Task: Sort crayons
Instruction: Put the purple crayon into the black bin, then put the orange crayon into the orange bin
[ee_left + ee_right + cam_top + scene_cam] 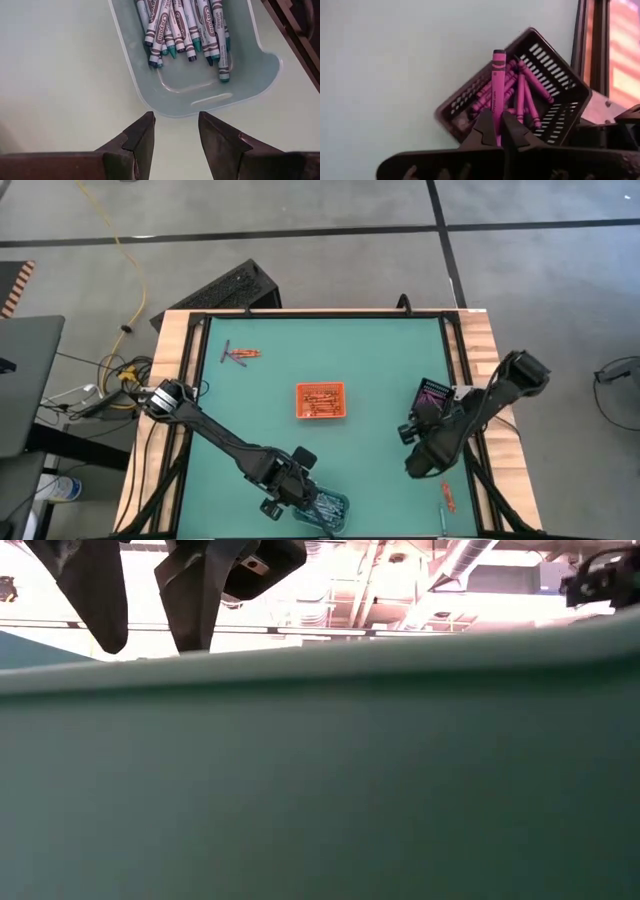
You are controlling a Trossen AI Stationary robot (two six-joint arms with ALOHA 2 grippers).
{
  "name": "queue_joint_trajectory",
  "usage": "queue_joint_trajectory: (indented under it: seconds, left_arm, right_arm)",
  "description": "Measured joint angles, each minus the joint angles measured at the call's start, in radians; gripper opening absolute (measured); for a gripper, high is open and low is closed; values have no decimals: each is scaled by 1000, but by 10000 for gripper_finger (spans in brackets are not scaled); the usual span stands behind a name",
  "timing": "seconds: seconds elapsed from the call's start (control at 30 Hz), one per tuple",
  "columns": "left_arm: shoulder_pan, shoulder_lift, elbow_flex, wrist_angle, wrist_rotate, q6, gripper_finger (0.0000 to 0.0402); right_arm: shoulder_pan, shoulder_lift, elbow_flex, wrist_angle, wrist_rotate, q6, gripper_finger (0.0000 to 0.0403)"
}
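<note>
Two arms work over the green bench [380, 360]. At the near edge, the left gripper [176, 131] hangs with its fingers apart and nothing between them, just short of the clear tray [260, 75], which holds a bundle of blue-grey crayons [182, 30] lying side by side. On the right side, the right gripper [499, 131] is clamped on a magenta crayon [498, 82], which stands upright from the fingertips, in front of the black slotted tray [555, 117] where more magenta crayons [524, 95] lie heaped. An orange tray [321, 401] with orange-red crayons sits near the middle of the bench. A few loose crayons [240, 355] rest near the far left corner, and one orange-red crayon [448, 497] lies by the near right edge.
</note>
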Motion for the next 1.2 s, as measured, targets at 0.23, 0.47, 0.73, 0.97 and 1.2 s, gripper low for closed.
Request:
queue_joint_trajectory:
  seconds: [0.23,0.47,0.73,0.97,1.2]
  left_arm:
    - [0,0,0,0,2,-1,142]
    - [-1,0,0,-13,3,-14,142]
    - [-3,0,0,-19,3,-14,142]
    - [-3,0,0,-19,3,-14,142]
    - [-3,0,0,-18,-15,-6,142]
  right_arm:
    - [-67,-109,-144,104,-37,34,0]
    - [-105,-119,-198,123,-69,35,10]
    - [-105,-119,-211,113,-94,51,60]
    - [-93,-119,-211,111,-94,51,104]
    - [-57,-119,-206,107,-93,51,132]
